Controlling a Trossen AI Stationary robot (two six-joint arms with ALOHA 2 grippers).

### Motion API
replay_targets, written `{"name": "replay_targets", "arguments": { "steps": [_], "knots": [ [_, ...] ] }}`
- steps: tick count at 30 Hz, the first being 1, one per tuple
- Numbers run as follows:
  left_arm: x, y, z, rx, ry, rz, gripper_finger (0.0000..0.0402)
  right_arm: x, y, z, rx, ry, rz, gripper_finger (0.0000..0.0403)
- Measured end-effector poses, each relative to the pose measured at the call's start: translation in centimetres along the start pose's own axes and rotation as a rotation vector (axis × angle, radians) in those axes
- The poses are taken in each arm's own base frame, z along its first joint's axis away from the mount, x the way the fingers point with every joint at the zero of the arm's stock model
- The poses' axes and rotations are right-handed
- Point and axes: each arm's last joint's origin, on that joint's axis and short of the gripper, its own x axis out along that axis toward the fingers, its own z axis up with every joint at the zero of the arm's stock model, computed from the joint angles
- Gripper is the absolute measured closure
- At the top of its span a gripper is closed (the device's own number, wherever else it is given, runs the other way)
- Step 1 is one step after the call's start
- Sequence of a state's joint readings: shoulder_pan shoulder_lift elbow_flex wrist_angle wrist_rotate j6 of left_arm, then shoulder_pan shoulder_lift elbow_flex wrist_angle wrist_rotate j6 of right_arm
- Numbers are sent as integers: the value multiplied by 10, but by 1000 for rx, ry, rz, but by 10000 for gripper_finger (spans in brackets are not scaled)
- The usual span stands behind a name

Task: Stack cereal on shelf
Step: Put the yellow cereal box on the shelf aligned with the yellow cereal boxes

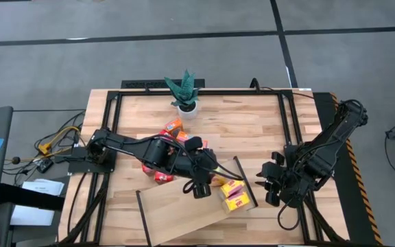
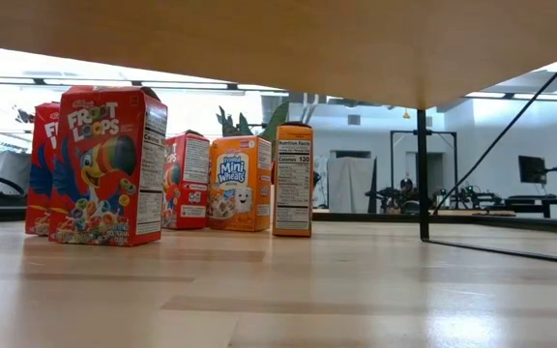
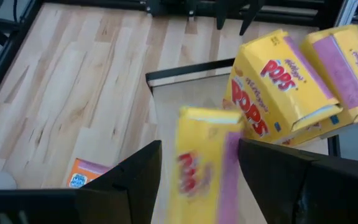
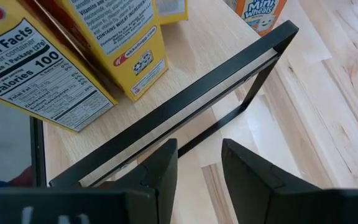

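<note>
The shelf (image 1: 184, 214) is a light-wood board on black end rails, standing askew at the table's near side; the low view looks under it (image 2: 307, 48). Two yellow Pops cereal boxes (image 1: 235, 195) (image 3: 278, 87) lie on its right end. My left gripper (image 3: 199, 146) (image 1: 208, 184) hangs open over the board with a third, blurred yellow box (image 3: 204, 162) upright between its fingers. Red and orange cereal boxes (image 1: 166, 151) (image 2: 104, 164) stand on the table behind. My right gripper (image 4: 199, 143) (image 1: 265, 186) is open just right of the shelf's right rail (image 4: 185, 106). My left gripper comes slanting down from the table's left, its fingers on either side of the yellow box's narrow top (image 3: 207, 118). Bare board shows between the box and one finger (image 3: 135, 180). Whether the other finger (image 3: 278, 174) touches the box, I cannot tell.
A potted plant (image 1: 184, 92) stands at the table's far edge. An orange Mini Wheats box (image 2: 240, 184) (image 4: 260, 12) and a narrow orange box (image 2: 293, 179) stand beside the red ones. Black frame bars (image 1: 108, 137) run along the table's sides; cables (image 1: 57, 140) lie off its left.
</note>
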State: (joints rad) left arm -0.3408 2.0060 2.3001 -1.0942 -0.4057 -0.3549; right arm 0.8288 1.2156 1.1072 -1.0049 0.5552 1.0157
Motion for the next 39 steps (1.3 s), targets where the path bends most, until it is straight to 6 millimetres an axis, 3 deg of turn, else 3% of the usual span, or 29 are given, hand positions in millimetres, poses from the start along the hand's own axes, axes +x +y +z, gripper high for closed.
{"name": "replay_targets", "arguments": {
  "steps": [10,17,25,32,39],
  "knots": [
    [-1,0,1,-2,-8,-4,200,0,0,0,-2,0,0,244],
    [-25,-1,1,-13,14,-40,204,0,0,0,-5,2,-3,254],
    [-46,-36,-16,169,-67,65,255,0,0,0,-7,-2,-6,259],
    [-20,-49,-28,251,-77,74,293,0,-1,0,-21,-15,-14,251],
    [9,-43,-37,236,-46,92,338,0,-1,0,-23,-16,-16,249]
  ]
}}
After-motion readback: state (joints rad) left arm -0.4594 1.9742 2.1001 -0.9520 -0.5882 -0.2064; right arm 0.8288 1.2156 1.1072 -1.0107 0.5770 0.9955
